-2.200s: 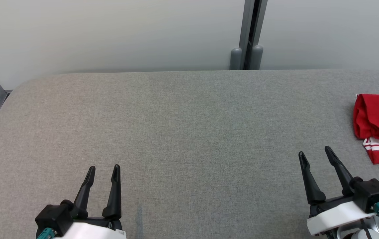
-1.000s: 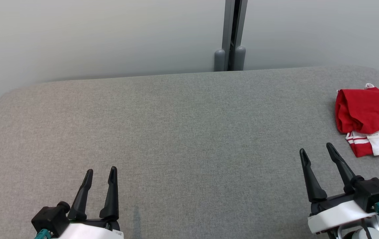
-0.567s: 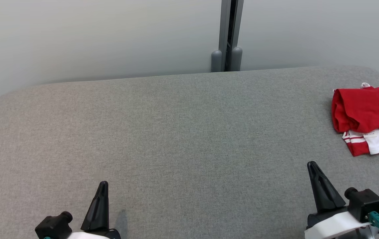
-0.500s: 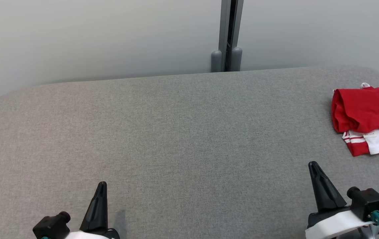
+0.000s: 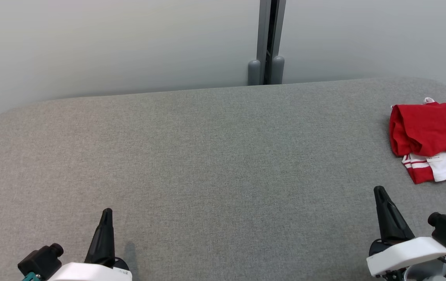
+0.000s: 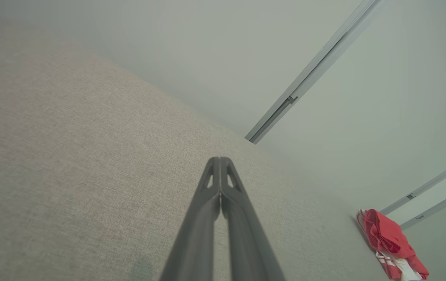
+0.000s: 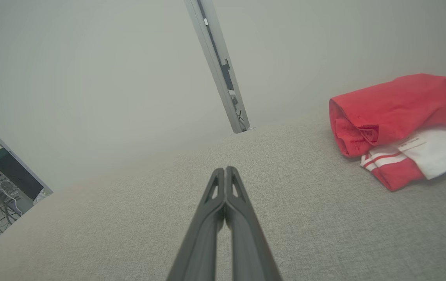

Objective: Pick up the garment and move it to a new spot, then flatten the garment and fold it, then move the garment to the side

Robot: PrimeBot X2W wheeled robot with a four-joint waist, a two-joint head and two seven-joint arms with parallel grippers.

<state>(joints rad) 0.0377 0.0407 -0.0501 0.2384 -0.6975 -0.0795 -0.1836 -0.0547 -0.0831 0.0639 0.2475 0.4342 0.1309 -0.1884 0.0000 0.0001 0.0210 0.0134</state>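
Closed since before: left gripper (image 5: 106,212), right gripper (image 5: 379,191) | garment (image 5: 430,128) (bundled) maybe crosswise

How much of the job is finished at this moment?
Done, apparently: the red and white garment lies folded near the right edge of the table. In hand: nothing; the left gripper and right gripper are shut, empty, apart from it. Left: probably nothing.

The label (image 7: 411,143) on the garment (image 7: 395,101) is too small to read.

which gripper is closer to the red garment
Right. The right gripper sits just in front of the red garment; the left gripper is across the table, far to its left.
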